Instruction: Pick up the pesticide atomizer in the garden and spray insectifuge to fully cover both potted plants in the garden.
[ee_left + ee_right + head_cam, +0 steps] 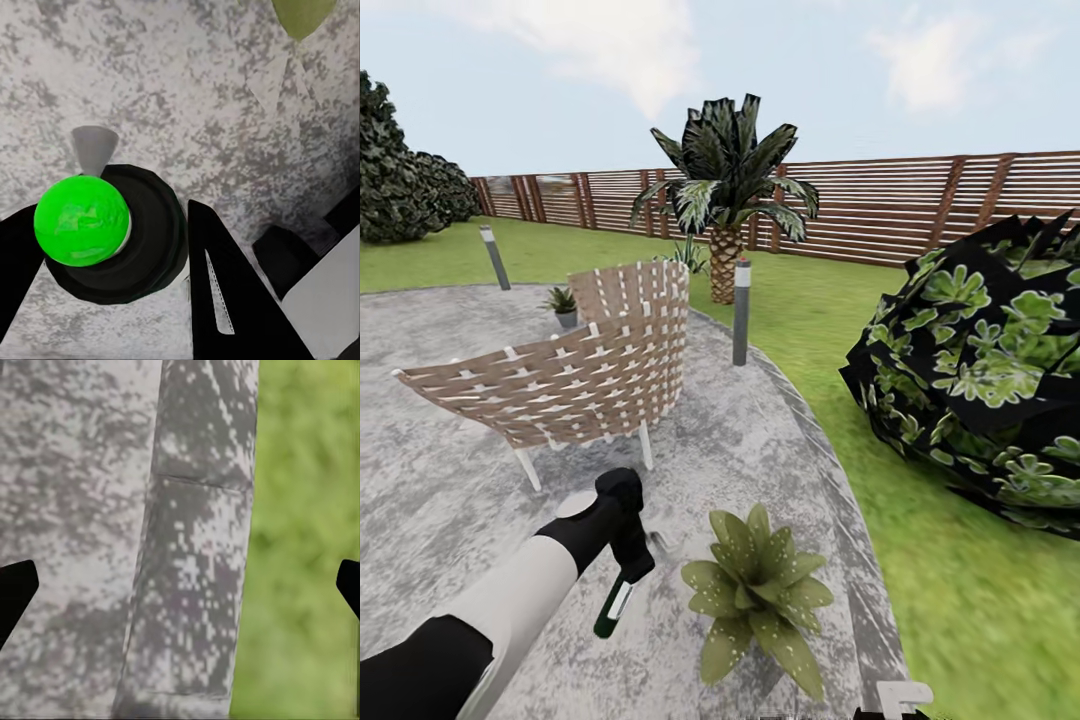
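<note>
Left gripper (628,560) clamped on pesticide atomizer (612,608), bottle hanging below fingers, just beside near potted plant (758,592) on patio (450,480). Judged light, rigid, smooth; slip risk; hold mid-body. Right gripper (180,585) spread wide, empty, over patio edge. 2nd potted plant (561,303) behind chair (575,375).

Garden count
Two potted plants (757,590) (563,303), one woven chair (565,385) (635,288), two lamp posts (741,312) (494,257), one palm (725,190), one atomizer (614,604).
</note>
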Motion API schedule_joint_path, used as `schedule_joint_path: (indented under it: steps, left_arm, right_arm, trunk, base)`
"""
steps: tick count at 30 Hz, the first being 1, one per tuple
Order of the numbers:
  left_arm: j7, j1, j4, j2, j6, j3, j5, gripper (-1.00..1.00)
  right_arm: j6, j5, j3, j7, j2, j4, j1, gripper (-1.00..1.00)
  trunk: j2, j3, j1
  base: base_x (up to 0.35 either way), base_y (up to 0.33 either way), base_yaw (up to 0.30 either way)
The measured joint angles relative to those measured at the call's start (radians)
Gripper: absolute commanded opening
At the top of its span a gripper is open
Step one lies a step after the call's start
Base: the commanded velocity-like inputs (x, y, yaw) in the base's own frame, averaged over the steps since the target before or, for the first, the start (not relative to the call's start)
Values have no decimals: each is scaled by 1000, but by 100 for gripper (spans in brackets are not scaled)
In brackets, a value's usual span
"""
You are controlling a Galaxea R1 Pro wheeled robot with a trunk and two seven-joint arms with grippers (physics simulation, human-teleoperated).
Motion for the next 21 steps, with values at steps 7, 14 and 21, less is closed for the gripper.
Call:
schedule_joint_path:
  steps: [7,14,21]
  left_arm:
    - [11,4,0,-1,0,2,0,-100]
    - [11,7,0,-2,0,3,3,-100]
    - [12,9,1,-7,0,2,13,-100]
  right_arm:
    - [0,0,0,0,0,0,0,100]
    - [0,0,0,0,0,0,0,100]
    - [0,0,0,0,1,1,0,100]
  trunk:
    - [0,0,0]
    - [0,0,0]
    - [0,0,0]
  base:
    - [-174,-226,265]
    - [-224,-207,265]
    - [-227,-202,245]
